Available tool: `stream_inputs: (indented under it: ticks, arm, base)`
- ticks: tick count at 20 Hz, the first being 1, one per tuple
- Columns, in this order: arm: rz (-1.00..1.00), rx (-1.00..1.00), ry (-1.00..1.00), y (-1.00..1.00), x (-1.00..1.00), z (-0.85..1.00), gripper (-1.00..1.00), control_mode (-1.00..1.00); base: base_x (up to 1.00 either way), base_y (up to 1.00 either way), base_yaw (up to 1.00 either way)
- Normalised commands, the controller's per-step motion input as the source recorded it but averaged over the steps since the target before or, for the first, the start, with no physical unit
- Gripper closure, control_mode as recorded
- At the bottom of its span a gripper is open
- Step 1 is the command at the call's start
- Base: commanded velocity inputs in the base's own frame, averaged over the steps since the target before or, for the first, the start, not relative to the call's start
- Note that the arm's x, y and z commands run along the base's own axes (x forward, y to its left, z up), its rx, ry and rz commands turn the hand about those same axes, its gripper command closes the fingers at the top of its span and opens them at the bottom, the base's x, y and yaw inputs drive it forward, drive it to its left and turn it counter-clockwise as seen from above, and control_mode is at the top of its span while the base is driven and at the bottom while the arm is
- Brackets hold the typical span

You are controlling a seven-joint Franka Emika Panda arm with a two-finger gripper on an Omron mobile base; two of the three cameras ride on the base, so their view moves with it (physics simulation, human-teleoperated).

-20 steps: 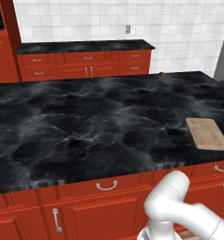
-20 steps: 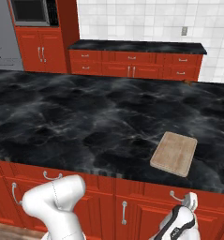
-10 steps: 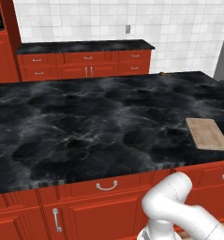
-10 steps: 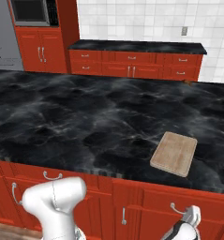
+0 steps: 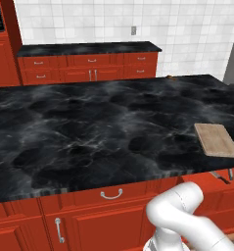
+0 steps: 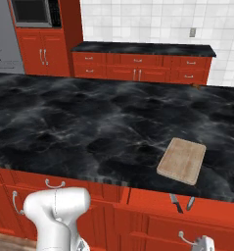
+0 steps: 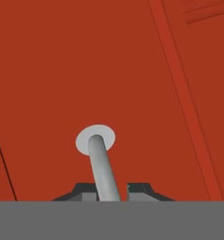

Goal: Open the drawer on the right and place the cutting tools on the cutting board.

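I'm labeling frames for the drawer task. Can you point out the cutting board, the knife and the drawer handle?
Cutting board (image 6: 182, 161): right base view, middle of its top.
Knife (image 6: 175, 203): right base view, dark handle in the open drawer.
Handle (image 7: 103, 168): hand view, silver bar between the fingertips.

Black marble counter (image 5: 89, 132) is carrying one cutting board (image 5: 216, 139), lying flat near front-right edge. In right base view, board (image 6: 182, 160) is sitting slightly skewed, just behind counter (image 6: 79, 127) lip.

No text, labels or numbers can be read anywhere (surfaces are plain).
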Motion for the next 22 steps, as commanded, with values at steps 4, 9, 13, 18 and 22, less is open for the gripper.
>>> stream_inputs:
  ticks: [4, 9, 13, 18, 22]
  arm:
    - [0.00, 0.07, 0.00, -0.01, -0.73, 0.00, 1.00, -1.00]
    - [0.00, 0.06, 0.00, -0.01, -0.68, 0.00, 1.00, -1.00]
    - [0.00, 0.04, 0.00, 0.00, -0.51, 0.00, 1.00, -1.00]
    - [0.00, 0.00, 0.00, 0.00, 0.00, 0.00, -1.00, -1.00]
    - [0.00, 0.00, 0.00, 0.00, -0.31, 0.00, -1.00, -1.00]
  base:
    - [0.00, 0.00, 0.00]
    - [0.00, 0.00, 0.00]
    - [0.00, 0.00, 0.00]
    - [0.00, 0.00, 0.00]
    - [0.00, 0.00, 0.00]
